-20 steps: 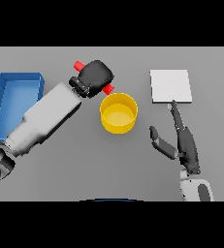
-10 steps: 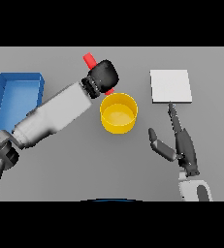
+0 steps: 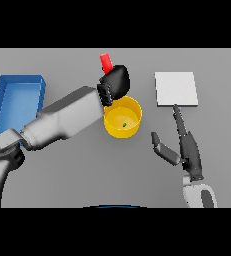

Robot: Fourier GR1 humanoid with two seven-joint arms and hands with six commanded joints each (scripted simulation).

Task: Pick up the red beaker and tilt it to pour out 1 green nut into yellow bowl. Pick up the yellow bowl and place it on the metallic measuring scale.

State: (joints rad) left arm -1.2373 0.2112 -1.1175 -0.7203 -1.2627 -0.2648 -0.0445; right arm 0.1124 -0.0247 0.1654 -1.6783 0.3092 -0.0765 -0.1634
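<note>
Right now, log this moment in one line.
left hand: holds red beaker | green nut: in yellow bowl | right hand: idle, open

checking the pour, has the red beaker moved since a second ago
Yes. The red beaker, in the left hand, went rightward and further back, now above the yellow bowl's far rim.

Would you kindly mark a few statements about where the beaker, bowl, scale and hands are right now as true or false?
1. The left hand is curled round the red beaker. True.
2. The yellow bowl sits on the metallic scale. False: it stands on the table, left of the scale.
3. A green nut lies inside the bowl. True.
4. The right hand grips the bowl. False: it is open, apart from the bowl.
5. The blue tray lies at the right. False: far left.
</note>
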